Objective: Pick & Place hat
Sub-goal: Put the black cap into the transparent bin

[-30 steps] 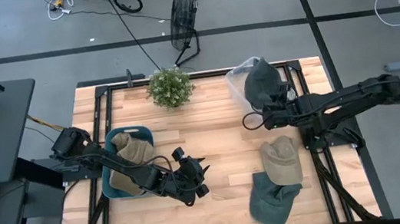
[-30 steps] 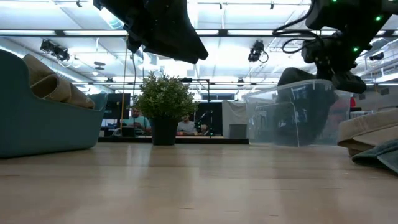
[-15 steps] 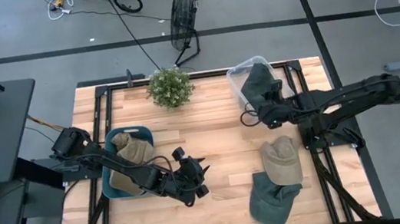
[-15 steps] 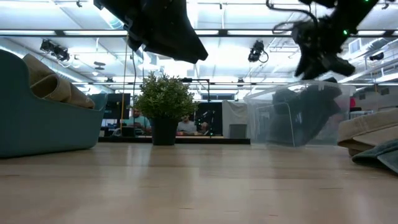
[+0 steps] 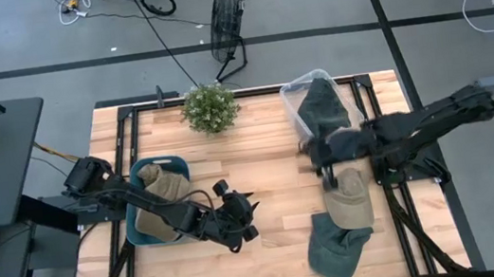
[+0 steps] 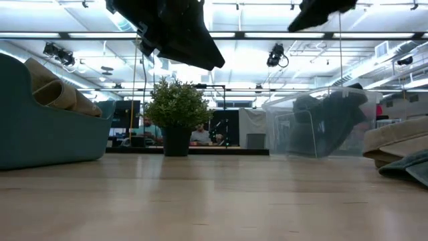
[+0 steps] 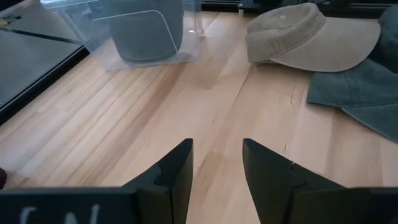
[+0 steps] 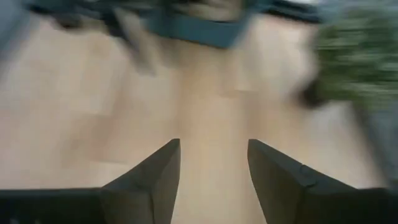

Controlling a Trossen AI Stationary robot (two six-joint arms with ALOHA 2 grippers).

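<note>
A dark green hat (image 5: pixel 322 107) lies inside the clear bin (image 5: pixel 291 94) at the far right, its crown leaning on the bin wall (image 6: pixel 314 124). A tan hat (image 5: pixel 347 197) lies on the table, and its near end rests on another dark green hat (image 5: pixel 336 249). My right gripper (image 5: pixel 322 165) hovers between the bin and the tan hat. It is open, with nothing between its fingers (image 8: pixel 213 146). My left gripper (image 5: pixel 243 220) waits open above the table's middle, and it too holds nothing (image 7: pixel 216 146).
A teal bin (image 5: pixel 149 230) holding a tan hat (image 5: pixel 160 188) stands at the left. A potted plant (image 5: pixel 209 107) stands at the far edge. Bare wood lies between the two arms.
My right gripper has let go of the dark green hat, which has sunk down into the clear bin. The gripper has then risen and swung toward the table's near edge, toward the tan hat.
</note>
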